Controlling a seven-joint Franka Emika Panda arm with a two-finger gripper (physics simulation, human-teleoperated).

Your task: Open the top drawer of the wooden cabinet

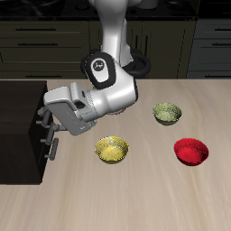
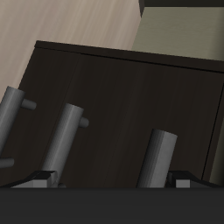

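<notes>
The wooden cabinet (image 1: 18,126) is a very dark brown box at the table's side edge. My gripper (image 1: 42,119) is turned sideways and is right at the cabinet's front, at the height of its upper part. The top drawer's handle shows at the gripper's left in the exterior view. A lower grey handle (image 1: 54,148) shows below it. In the wrist view the dark cabinet front (image 2: 122,87) fills the frame, with three grey bar handles. The gripper (image 2: 114,182) is open. The handle nearest the cabinet's edge (image 2: 157,157) lies between the fingertips (image 2: 189,179). I cannot tell if they touch it.
A yellow bowl (image 1: 112,150) sits just beside the gripper toward the table's middle. A green bowl (image 1: 167,113) is farther back and a red bowl (image 1: 191,151) is off to the right. Dark kitchen cupboards (image 1: 54,41) line the back.
</notes>
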